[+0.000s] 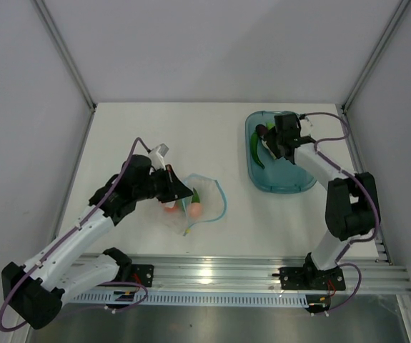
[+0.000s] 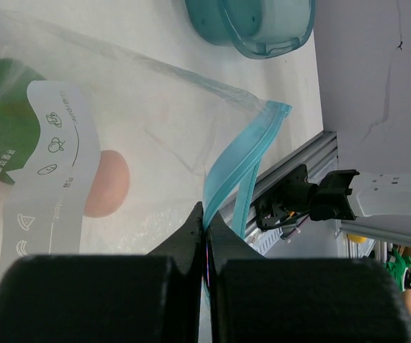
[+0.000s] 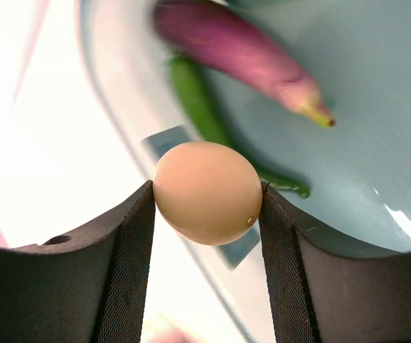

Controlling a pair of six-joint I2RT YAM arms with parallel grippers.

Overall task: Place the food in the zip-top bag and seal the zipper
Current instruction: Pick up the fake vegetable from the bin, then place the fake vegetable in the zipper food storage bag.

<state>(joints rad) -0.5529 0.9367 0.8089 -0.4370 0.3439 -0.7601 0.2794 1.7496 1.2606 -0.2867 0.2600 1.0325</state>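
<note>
Clear plastic zip-top bag (image 1: pixel 206 200) lies left-centre on the table (image 1: pixel 155 128), some food inside; the left claw (image 2: pixel 206 236) pinches its blue zipper (image 2: pixel 237 168), apparently to hold the mouth open. Over the tray (image 1: pixel 284 184), the right claw (image 3: pixel 206 211) clamps a tan ball (image 3: pixel 206 186), likely bag-bound; 2 pieces, eggplant (image 3: pixel 234 50) and green pod (image 3: pixel 198 100), lie beneath.

top: overhead, whole table (image 1: pixel 155 128) | left wrist: close on bag (image 2: pixel 155 128) | right wrist: close over tray (image 3: pixel 377 93)
</note>
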